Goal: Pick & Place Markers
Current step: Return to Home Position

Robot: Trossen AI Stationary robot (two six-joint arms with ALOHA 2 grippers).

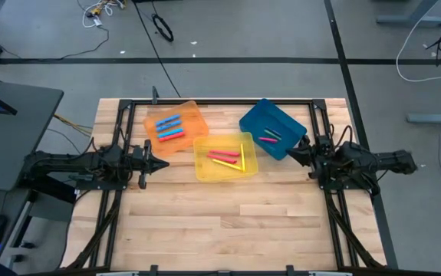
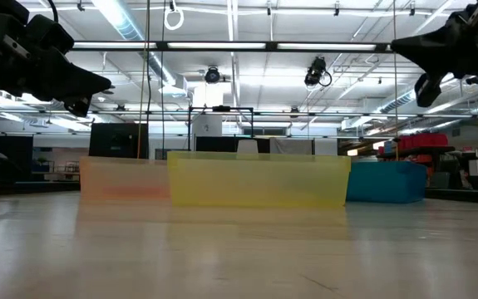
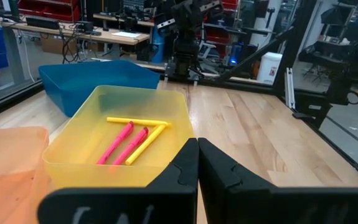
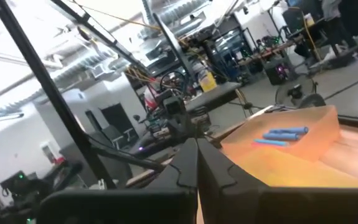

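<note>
**OPERATOR:** Where are the markers, and what are the arms carrying?

**SPOTTER:** From above, you see the markers sorted into three trays across the upper centre of the frame. Blue and red ones lie in the orange tray. Pink and yellow ones lie in the yellow tray. A pink one and a green one lie in the blue tray. None shows on the bare table. Your left gripper, at centre left just by the orange tray's lower edge, has its fingers pressed together on nothing. Your right gripper, at centre right by the blue tray's lower corner, is pinched closed and empty too.

**OPERATOR:** And if I had to lift one out?

**SPOTTER:** Judge them light, stiff and smooth-barrelled, so likely to roll or slip. Take one across its middle, with your fingers square to the barrel. In the yellow tray two pink markers lie side by side with a yellow one close alongside, so you would probably nudge its neighbours. The tray walls block any low, level reach, so come down from above. The trays look light themselves and may slide if you bump them.
</note>
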